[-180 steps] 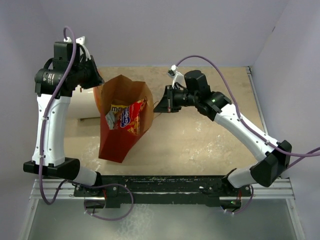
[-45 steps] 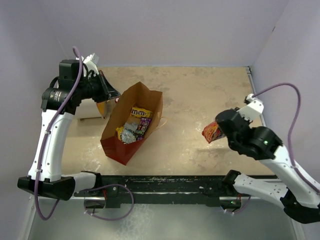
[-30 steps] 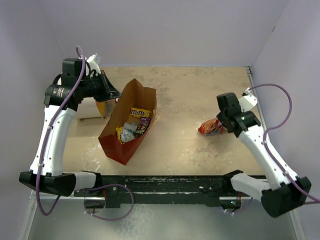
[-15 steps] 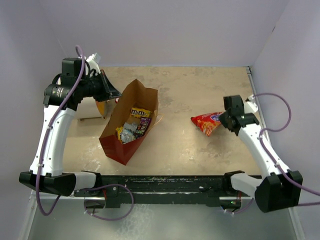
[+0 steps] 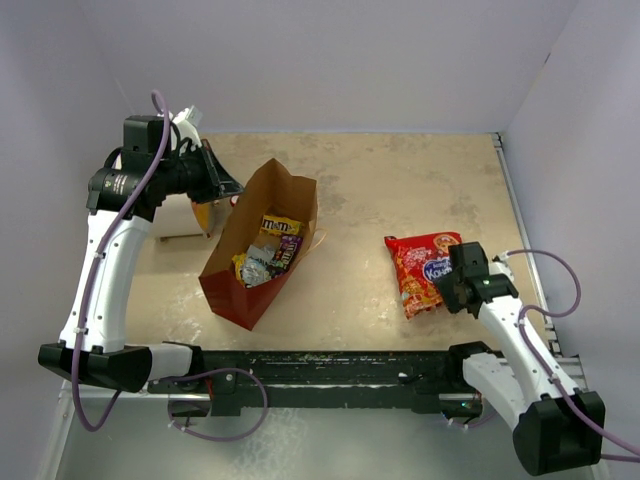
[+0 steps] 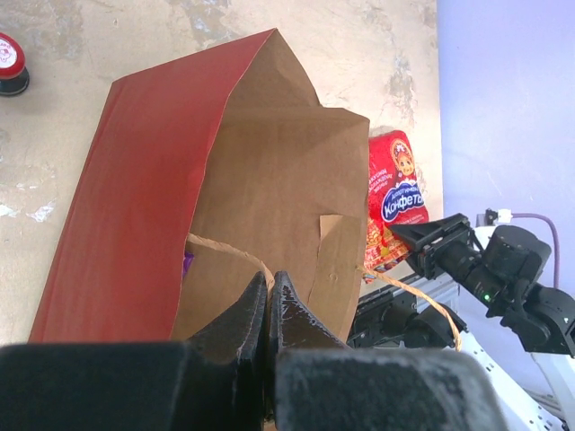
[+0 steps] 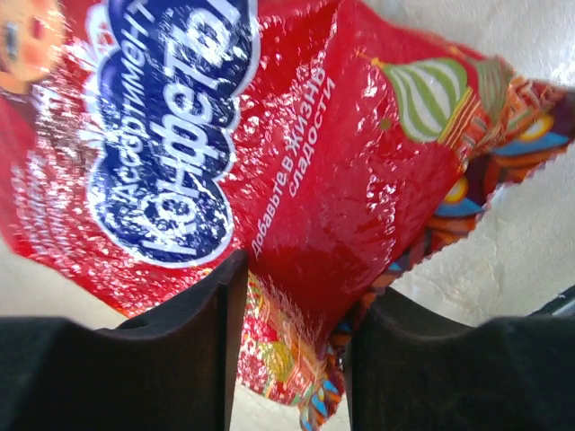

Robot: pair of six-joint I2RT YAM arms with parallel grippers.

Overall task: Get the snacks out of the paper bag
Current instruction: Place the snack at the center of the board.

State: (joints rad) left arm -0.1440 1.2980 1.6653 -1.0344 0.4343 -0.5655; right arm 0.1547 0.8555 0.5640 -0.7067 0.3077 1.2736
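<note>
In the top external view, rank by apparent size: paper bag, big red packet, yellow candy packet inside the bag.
1. Tall red paper bag
2. Flat red packet with blue oval logo
3. Small yellow candy packet

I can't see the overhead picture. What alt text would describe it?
Two robot arms work over a tan table: the right gripper lays a flat red snack packet on it, while the left gripper holds open a red paper bag with small candy packets inside.
</note>
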